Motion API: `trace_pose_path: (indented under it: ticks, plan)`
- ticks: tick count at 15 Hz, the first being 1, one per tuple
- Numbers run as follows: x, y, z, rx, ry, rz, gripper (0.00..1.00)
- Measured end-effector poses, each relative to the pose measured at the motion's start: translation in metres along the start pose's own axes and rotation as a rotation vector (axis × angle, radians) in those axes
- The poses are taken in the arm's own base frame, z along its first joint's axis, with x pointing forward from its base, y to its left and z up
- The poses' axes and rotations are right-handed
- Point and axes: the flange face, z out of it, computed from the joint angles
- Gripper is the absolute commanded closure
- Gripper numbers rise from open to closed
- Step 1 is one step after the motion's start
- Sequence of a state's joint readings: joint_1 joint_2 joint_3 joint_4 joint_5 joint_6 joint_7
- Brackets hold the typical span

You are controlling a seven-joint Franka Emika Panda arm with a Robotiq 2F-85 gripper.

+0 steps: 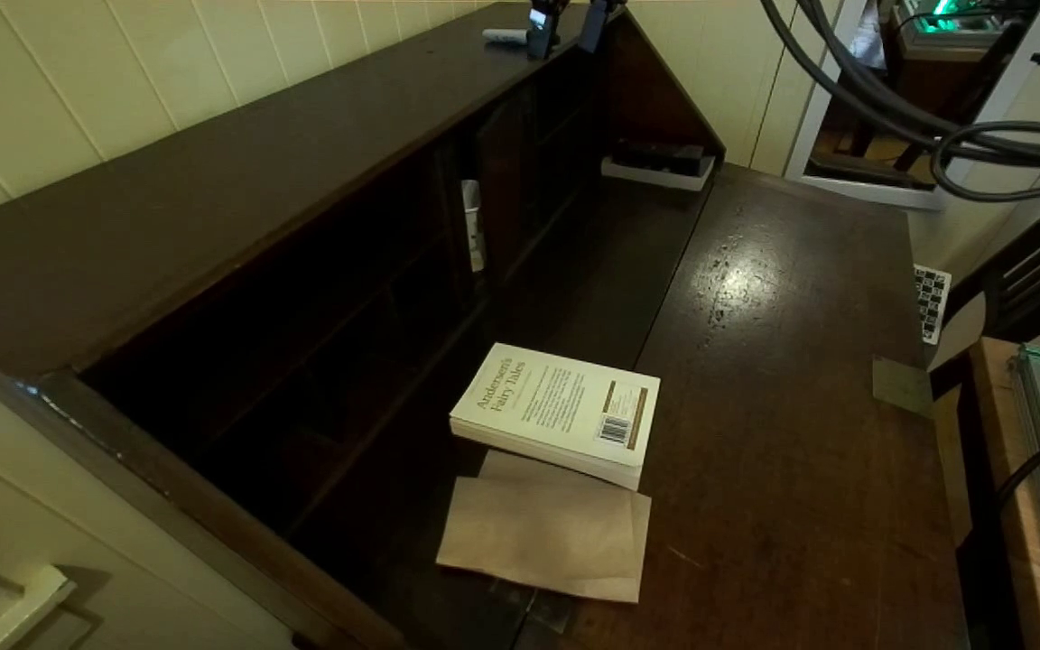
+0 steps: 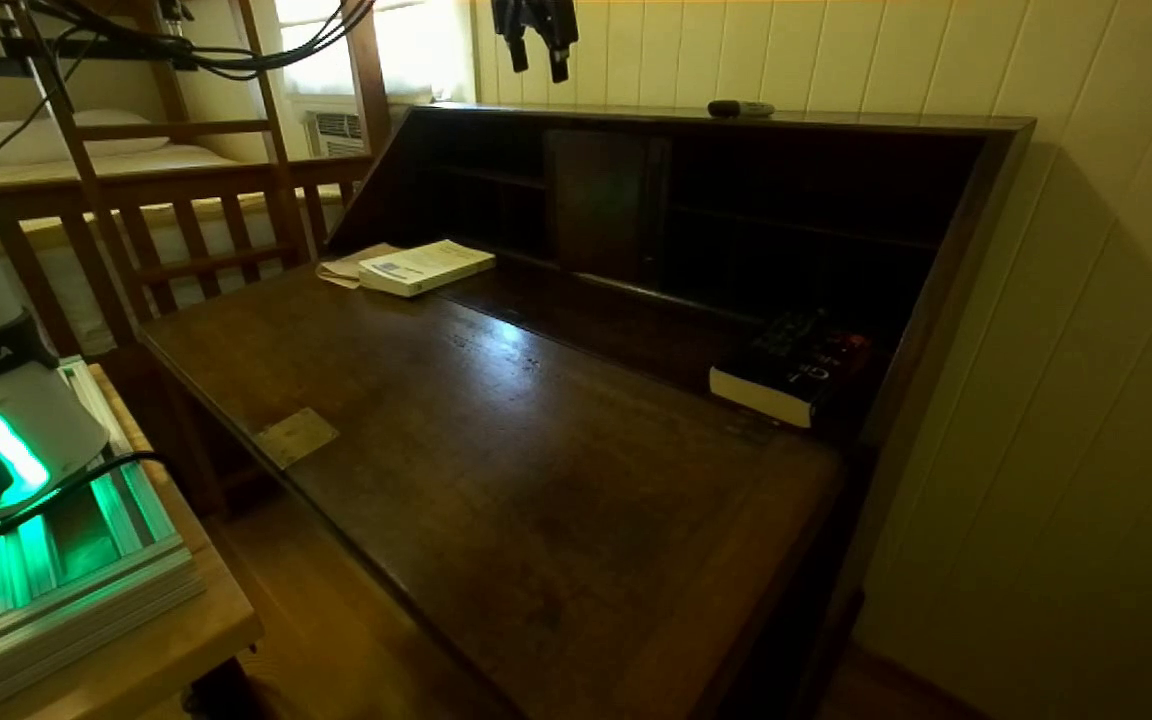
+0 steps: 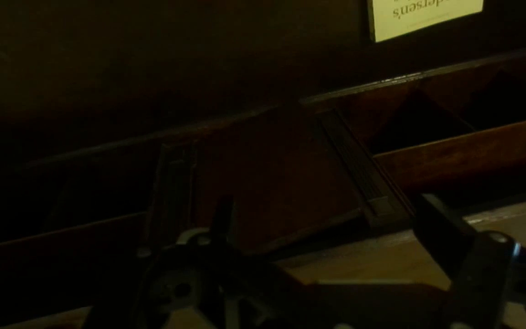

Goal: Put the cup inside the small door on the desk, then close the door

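A black two-fingered gripper (image 2: 539,72) hangs with its fingers apart and tips down, higher than the top edge of a large, glossy desk (image 2: 536,480) of dark brown wood. A small, upright, rectangular door (image 2: 598,205) of the same wood stands midway along the desk's rear edge, between dark wooden cubby shelves (image 2: 806,226). Toward the rear of the left edge, a thick white paperback book (image 2: 428,266) partly hides a flat tan paper (image 2: 344,270); a thick black book (image 2: 786,360) with pale pages lies near the rear right corner. A square brass-coloured metal plate (image 2: 298,437) sits at the front edge.
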State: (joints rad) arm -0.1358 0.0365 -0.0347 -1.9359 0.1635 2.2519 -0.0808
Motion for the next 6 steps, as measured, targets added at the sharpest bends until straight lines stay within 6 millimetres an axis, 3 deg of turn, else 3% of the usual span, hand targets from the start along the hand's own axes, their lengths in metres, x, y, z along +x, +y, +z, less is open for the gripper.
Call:
trace_pose_path:
  ticks: [6]
  plan:
    - [-0.017,0.001,-0.018,-0.028,-0.088,-0.031,0.00]
